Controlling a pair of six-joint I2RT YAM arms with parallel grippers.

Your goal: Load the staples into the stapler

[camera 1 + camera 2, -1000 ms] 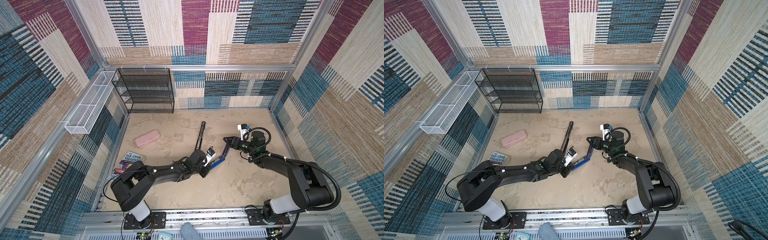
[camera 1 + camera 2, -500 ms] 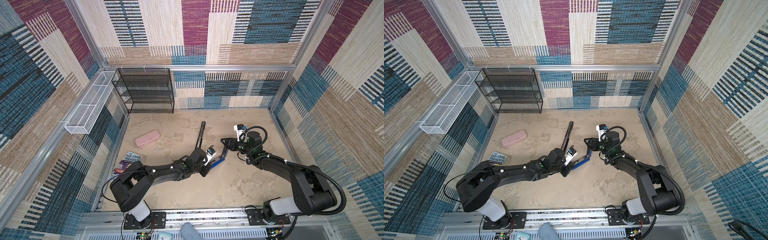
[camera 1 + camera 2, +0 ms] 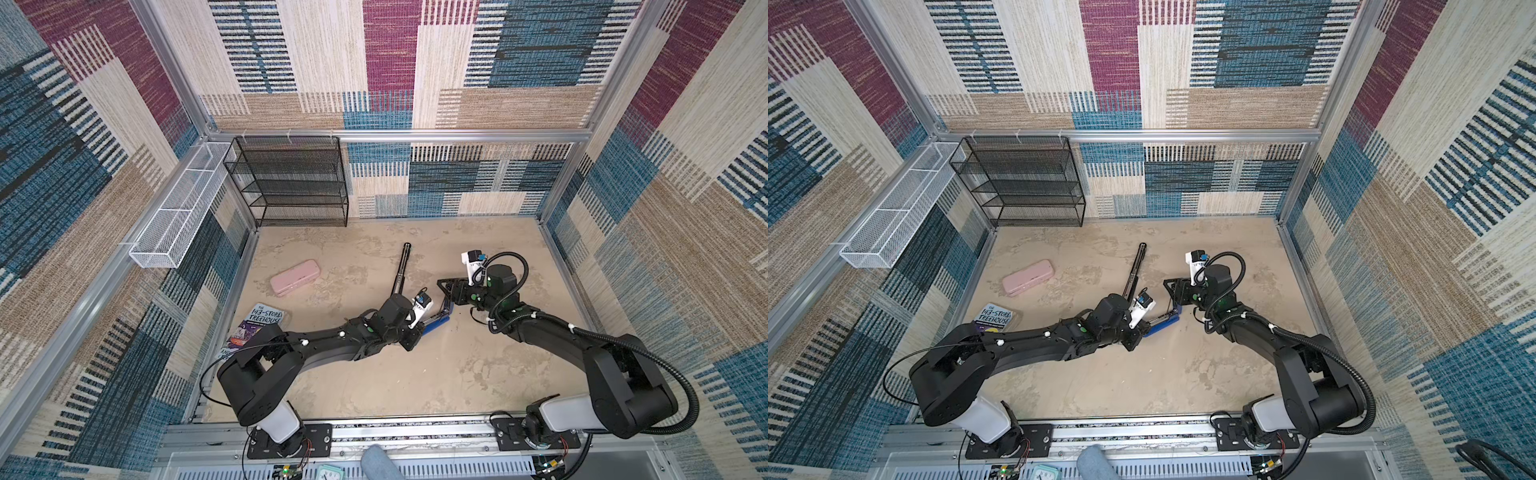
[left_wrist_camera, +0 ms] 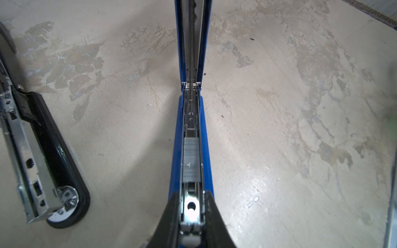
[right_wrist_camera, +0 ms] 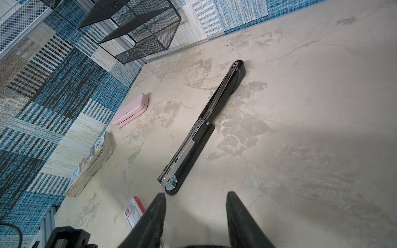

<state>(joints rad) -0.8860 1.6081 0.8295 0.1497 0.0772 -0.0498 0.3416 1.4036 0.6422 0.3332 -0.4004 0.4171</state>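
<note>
My left gripper is shut on the front end of a blue stapler, with its lid swung upright. A silvery strip of staples lies in its open channel. The white staple box with a red edge lies flat on the table beside one finger of my right gripper. My right gripper is open and empty, hovering close to the raised lid.
A black stapler lies unfolded flat behind the blue one. A pink pencil case and a book lie to the left. A black mesh shelf and a white wire basket stand at the back left.
My right arm has shifted slightly left, toward the blue stapler's raised lid. The left arm has risen slightly, and the stapler in its grip has shifted a little with it.
</note>
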